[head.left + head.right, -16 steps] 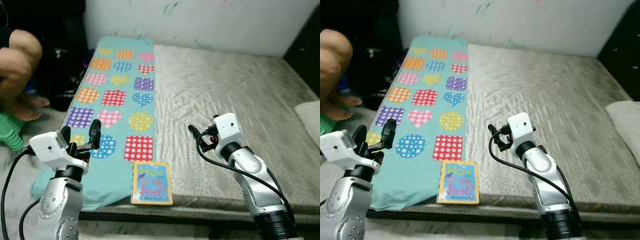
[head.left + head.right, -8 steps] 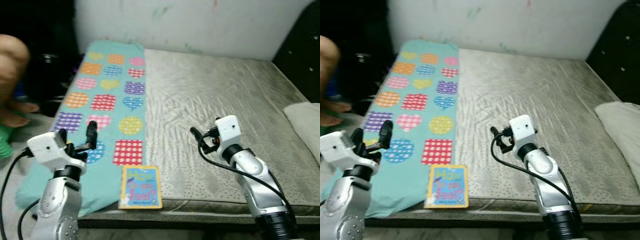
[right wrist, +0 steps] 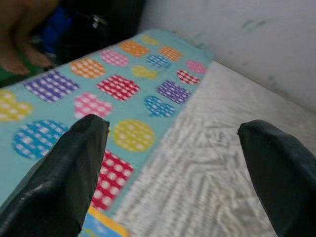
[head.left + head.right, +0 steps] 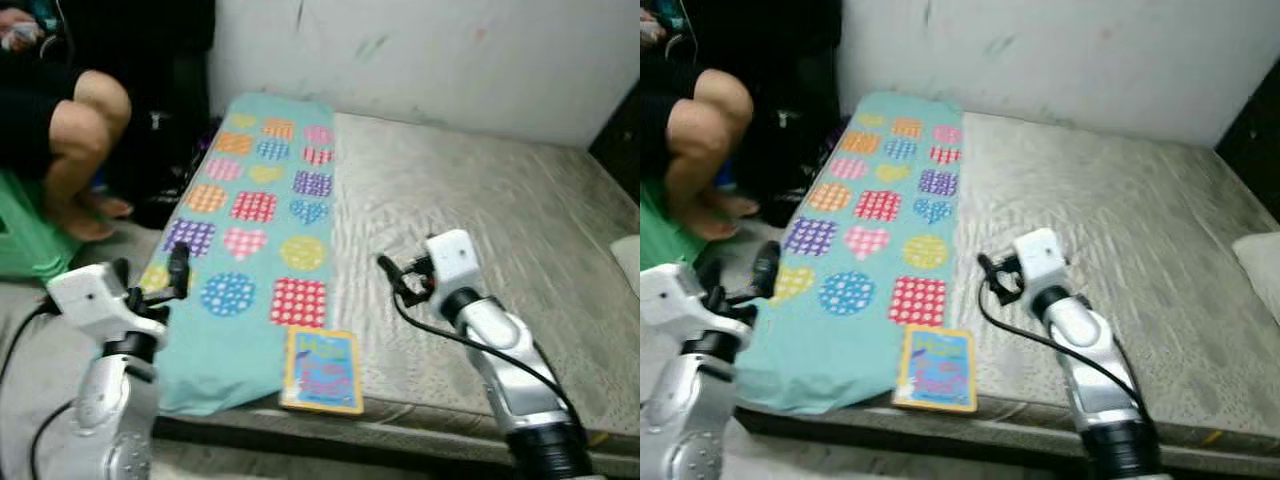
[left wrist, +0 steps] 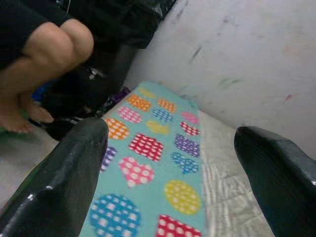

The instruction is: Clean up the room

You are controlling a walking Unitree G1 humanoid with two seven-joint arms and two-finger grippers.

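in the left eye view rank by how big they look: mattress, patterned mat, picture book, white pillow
1. mattress
2. patterned mat, a long strip lying along the mattress's left side
3. picture book, at the near edge

The white pillow is cut off by the picture's edge, so its rank is unsure.

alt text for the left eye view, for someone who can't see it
A grey mattress fills most of the view, with a teal blanket of coloured hearts and dots along its left side and a children's book at its near edge. The open left gripper and open right gripper hover low in front. A person's knees show at far left.
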